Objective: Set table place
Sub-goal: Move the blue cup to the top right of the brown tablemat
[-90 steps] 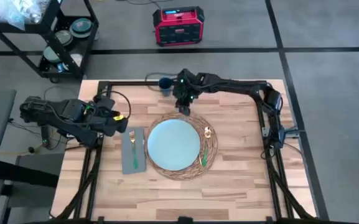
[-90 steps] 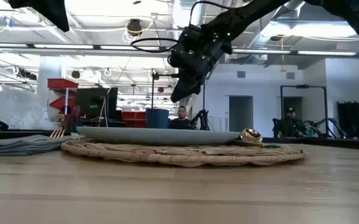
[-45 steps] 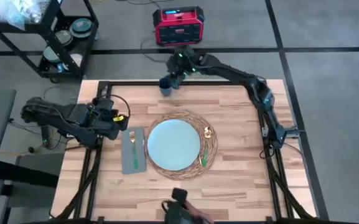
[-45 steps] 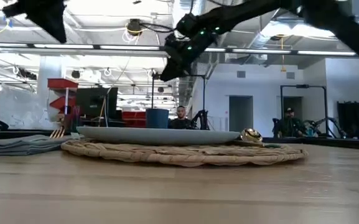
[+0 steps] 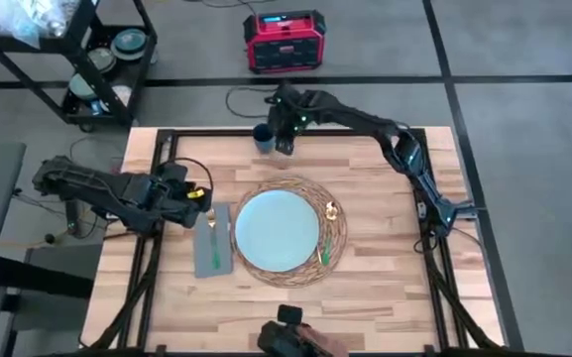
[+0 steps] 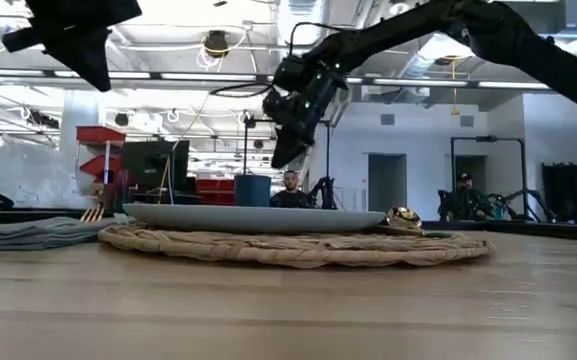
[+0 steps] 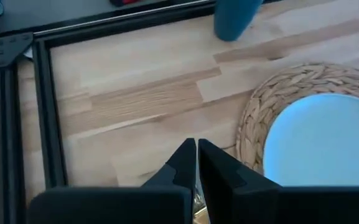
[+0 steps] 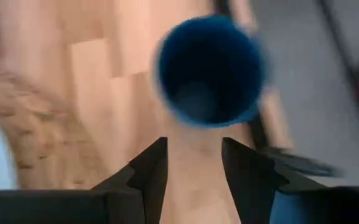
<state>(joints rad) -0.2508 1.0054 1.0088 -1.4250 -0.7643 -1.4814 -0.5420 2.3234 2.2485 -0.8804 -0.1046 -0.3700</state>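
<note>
The round woven place mat point(image 5: 335, 233) lies mid-table with the pale-blue plate point(image 5: 277, 230) resting flat on it. A gold and green utensil point(image 5: 327, 233) lies on the mat's right rim. Left of the mat, a grey napkin point(image 5: 212, 248) carries a fork point(image 5: 211, 230). A dark-blue cup point(image 5: 262, 136) stands upright near the far edge. My right gripper point(image 8: 195, 152) is open, just right of the cup point(image 8: 207, 71) and above the table, touching nothing. My left gripper point(image 7: 196, 152) is shut and empty, hovering by the napkin's far end point(image 5: 206, 208).
Black frame rails point(image 5: 157, 149) run along the table's far and left sides. A dark object with a person's hand point(image 5: 293, 342) pokes in at the near edge. Bare wood point(image 5: 385, 268) lies right of the mat. A red box point(image 5: 284, 42) and a cart stand on the floor beyond.
My right gripper has left the mat's far rim, swung up and out toward the table's far edge, then come back down beside the blue cup. A dark object with a hand has come in at the near edge.
</note>
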